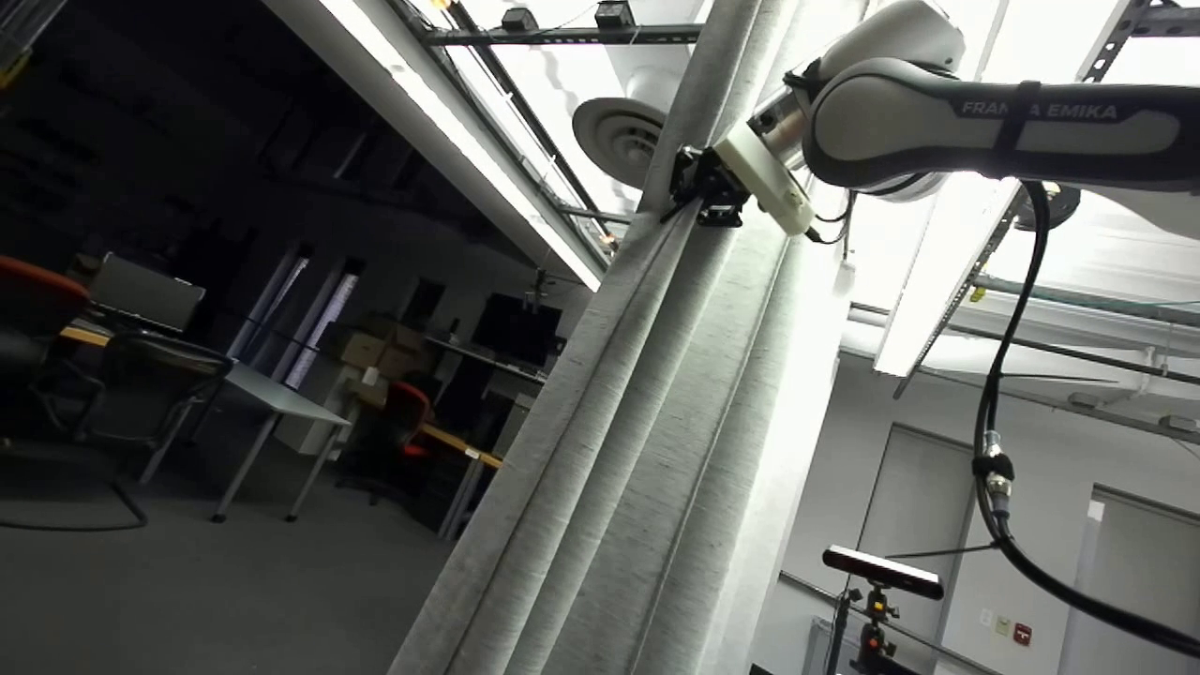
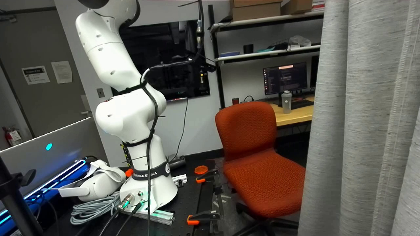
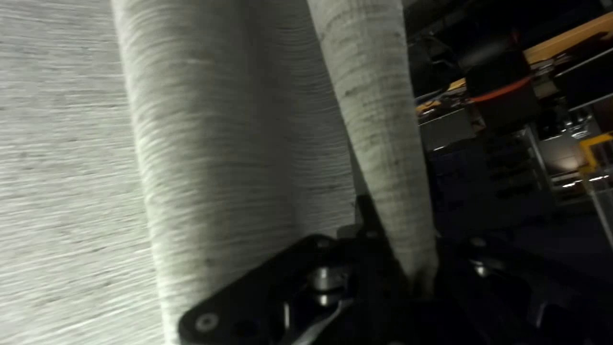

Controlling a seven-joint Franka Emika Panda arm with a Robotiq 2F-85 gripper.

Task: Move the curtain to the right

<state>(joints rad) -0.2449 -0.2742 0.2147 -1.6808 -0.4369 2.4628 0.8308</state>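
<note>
The curtain [image 1: 609, 450] is a tall grey-white drape with long folds. It hangs from the top of an exterior view, and its folds also fill the right side in an exterior view [image 2: 364, 118]. My gripper [image 1: 689, 202] is high on the curtain, at its edge nearest the dark room. In the wrist view, a fold of the curtain [image 3: 378, 110] narrows down between the dark fingers of the gripper [image 3: 407, 244], which are closed on it. The fingertips are dark and partly hidden by the cloth. The gripper is out of view in an exterior view where the arm's base [image 2: 147, 183] shows.
A ceiling light [image 1: 487, 150] and a round vent [image 1: 621, 141] are behind the curtain near the gripper. A camera on a stand [image 1: 881, 572] is at the lower right. An orange chair [image 2: 259, 164] stands between the arm's base and the curtain. A cable [image 1: 994, 375] hangs from the arm.
</note>
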